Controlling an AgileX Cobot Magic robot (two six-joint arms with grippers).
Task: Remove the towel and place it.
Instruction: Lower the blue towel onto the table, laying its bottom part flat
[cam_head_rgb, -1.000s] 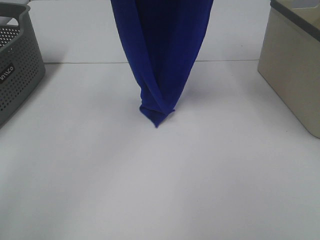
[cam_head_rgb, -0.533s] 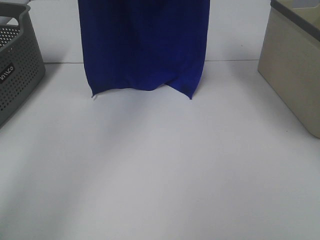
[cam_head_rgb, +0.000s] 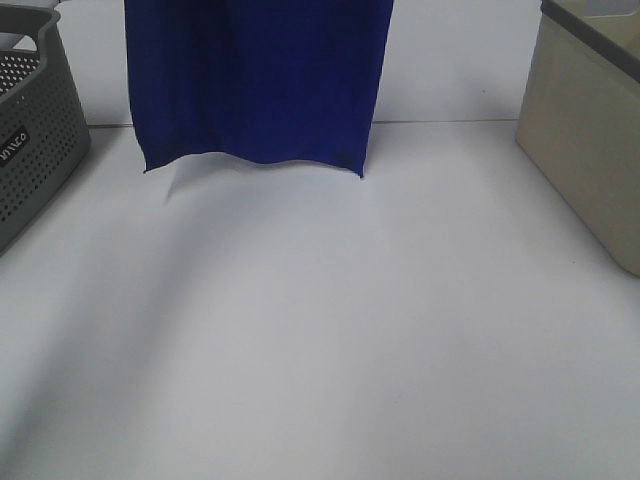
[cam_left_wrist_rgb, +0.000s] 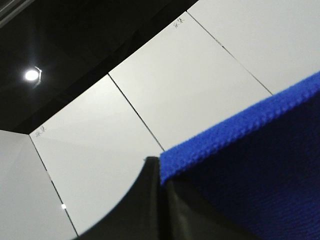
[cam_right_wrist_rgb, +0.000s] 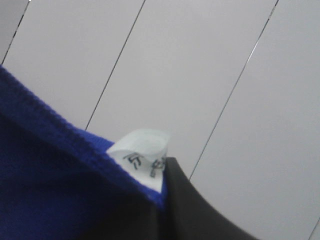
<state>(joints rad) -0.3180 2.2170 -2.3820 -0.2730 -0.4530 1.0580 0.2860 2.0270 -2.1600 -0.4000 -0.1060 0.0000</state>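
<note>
Here the white surface lies bare in the middle. The towel hangs over its far part as a flat sheet, wide side running left to right, its lower hem apparently just clear of the surface. It drops straight down from both claws, so laying it down looks to me like a matter of lowering both together. The beige bin stands at right and the grey basket at left; their contents are hidden. The left claw is clamped on one top corner, and the right claw is clamped on the other, beside the white tag.
</note>
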